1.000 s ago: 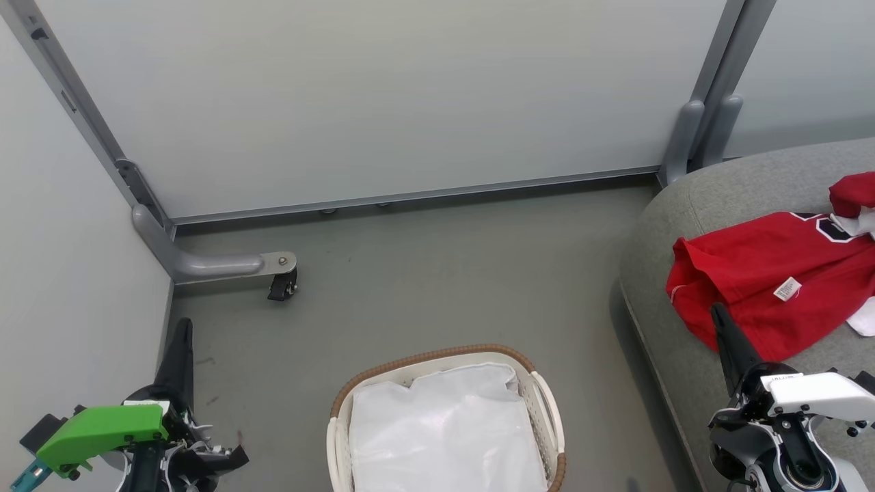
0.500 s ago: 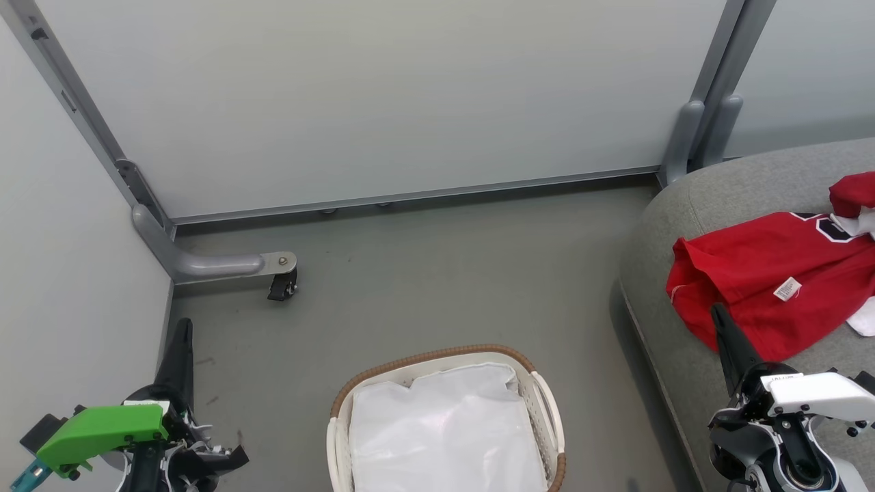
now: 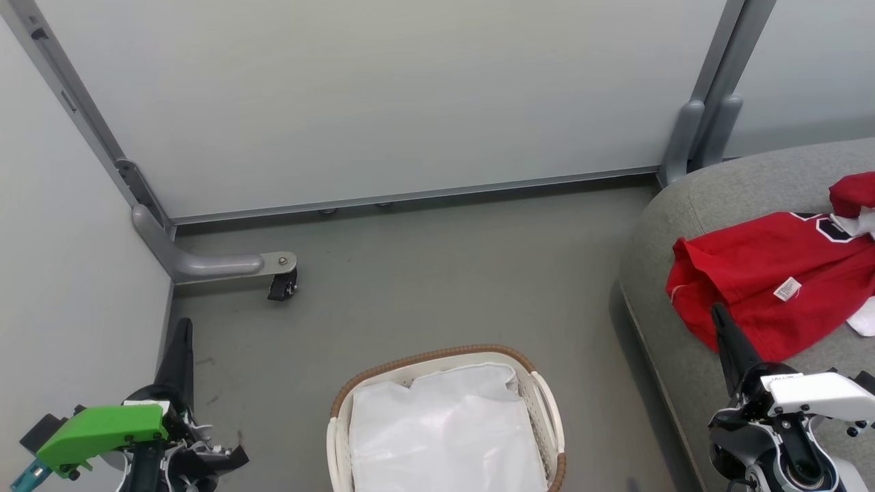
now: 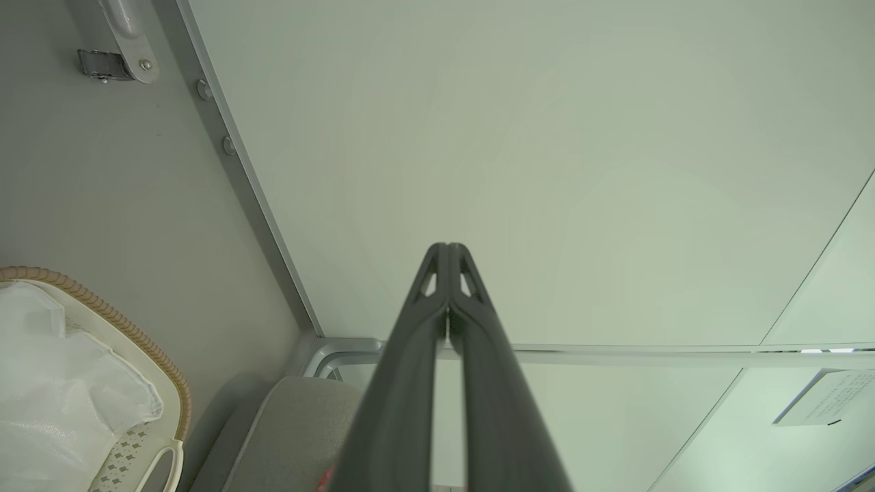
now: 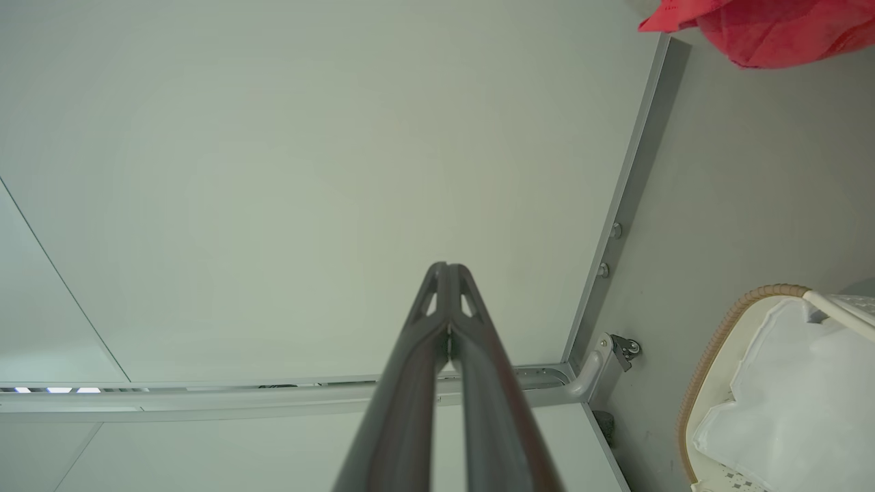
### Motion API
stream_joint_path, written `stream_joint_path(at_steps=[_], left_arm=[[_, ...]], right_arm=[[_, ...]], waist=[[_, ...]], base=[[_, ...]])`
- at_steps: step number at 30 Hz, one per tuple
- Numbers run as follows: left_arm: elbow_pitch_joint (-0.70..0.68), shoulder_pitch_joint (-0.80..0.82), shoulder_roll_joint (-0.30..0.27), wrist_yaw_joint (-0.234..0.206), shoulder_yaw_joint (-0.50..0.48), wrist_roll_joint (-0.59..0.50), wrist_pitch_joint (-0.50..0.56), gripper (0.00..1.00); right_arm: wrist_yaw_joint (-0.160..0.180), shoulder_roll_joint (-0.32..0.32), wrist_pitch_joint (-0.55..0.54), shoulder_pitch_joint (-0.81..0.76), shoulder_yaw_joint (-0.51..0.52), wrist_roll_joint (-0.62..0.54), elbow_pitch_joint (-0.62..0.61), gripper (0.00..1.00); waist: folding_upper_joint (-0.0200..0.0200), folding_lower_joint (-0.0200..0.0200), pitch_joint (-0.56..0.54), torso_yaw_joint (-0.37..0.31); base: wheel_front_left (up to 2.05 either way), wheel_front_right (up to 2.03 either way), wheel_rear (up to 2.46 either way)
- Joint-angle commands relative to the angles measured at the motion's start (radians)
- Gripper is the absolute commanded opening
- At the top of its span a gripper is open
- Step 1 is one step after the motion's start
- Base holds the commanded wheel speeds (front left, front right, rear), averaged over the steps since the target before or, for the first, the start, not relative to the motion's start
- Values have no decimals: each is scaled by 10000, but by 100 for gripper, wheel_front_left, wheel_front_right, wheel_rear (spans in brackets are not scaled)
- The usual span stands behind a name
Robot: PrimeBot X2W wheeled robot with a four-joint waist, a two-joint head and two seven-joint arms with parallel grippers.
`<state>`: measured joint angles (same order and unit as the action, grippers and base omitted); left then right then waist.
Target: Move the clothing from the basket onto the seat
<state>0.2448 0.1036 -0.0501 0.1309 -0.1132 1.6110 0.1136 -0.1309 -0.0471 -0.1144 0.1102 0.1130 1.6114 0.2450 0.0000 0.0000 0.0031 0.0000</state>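
Note:
The red clothing (image 3: 765, 273) with a small white tag lies spread on the grey seat (image 3: 690, 205) at the right; its edge (image 5: 765, 27) also shows in the right wrist view. The cream basket (image 3: 533, 383) with a brown woven rim stands on the floor at bottom centre, holding a plain white sheet (image 3: 444, 430). My left gripper (image 3: 183, 324) is shut and empty at the lower left, beside the wall. My right gripper (image 3: 718, 311) is shut and empty at the lower right, its tip over the front edge of the red clothing. Both wrist views show the fingers pressed together (image 4: 448, 249) (image 5: 448, 268).
Pale partition panels (image 3: 383, 96) close off the back and left. A grey metal foot with a black caster (image 3: 281, 285) juts onto the floor at the left. Open grey floor (image 3: 444, 273) lies between the basket, the panels and the seat.

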Motion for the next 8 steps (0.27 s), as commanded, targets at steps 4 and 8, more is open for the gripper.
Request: stream_joint_path(at_steps=[4, 8], left_arm=[[-11, 100, -1, -3, -19, 39, 42, 0], [-11, 100, -1, -3, -19, 39, 42, 0]], right_arm=[[3, -61, -28, -39, 23, 33, -24, 0], [3, -61, -28, -39, 23, 33, -24, 0]], waist=[[0, 0, 0, 0], [0, 0, 0, 0]], base=[[0, 0, 0], [0, 0, 0]])
